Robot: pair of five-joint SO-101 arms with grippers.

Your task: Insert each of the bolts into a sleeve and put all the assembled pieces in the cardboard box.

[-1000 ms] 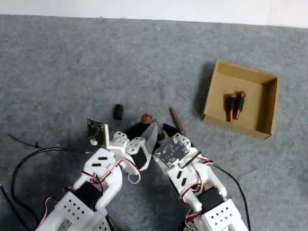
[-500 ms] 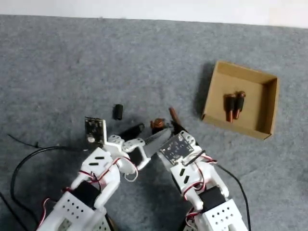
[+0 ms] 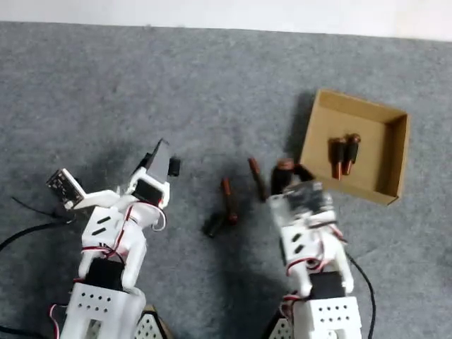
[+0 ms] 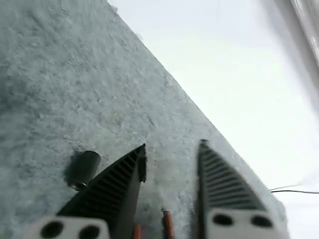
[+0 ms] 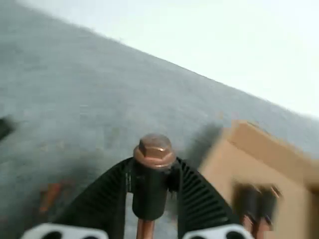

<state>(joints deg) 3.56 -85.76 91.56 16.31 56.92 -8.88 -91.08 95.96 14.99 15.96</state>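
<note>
My right gripper (image 3: 286, 175) is shut on a copper bolt seated in a black sleeve (image 5: 151, 174), held just left of the cardboard box (image 3: 319, 113). Two assembled pieces (image 3: 342, 156) lie inside the box. On the mat, one loose bolt (image 3: 256, 176) lies beside the right gripper. Another bolt (image 3: 227, 200) lies at the centre with a black sleeve (image 3: 214, 225) at its near end. My left gripper (image 4: 172, 147) is open above the mat, right beside a second black sleeve (image 4: 83, 169), and holds nothing.
Grey felt covers the table (image 3: 106, 85), and a white wall runs along its far edge. The box (image 5: 259, 159) stands close ahead of the right gripper. Black cables (image 3: 28, 226) trail at the near left.
The two grippers, close together at the centre before, have parted. The left swung left to the lone sleeve; the right carried the assembled piece right, towards the box. A bolt and sleeve now show at centre.
</note>
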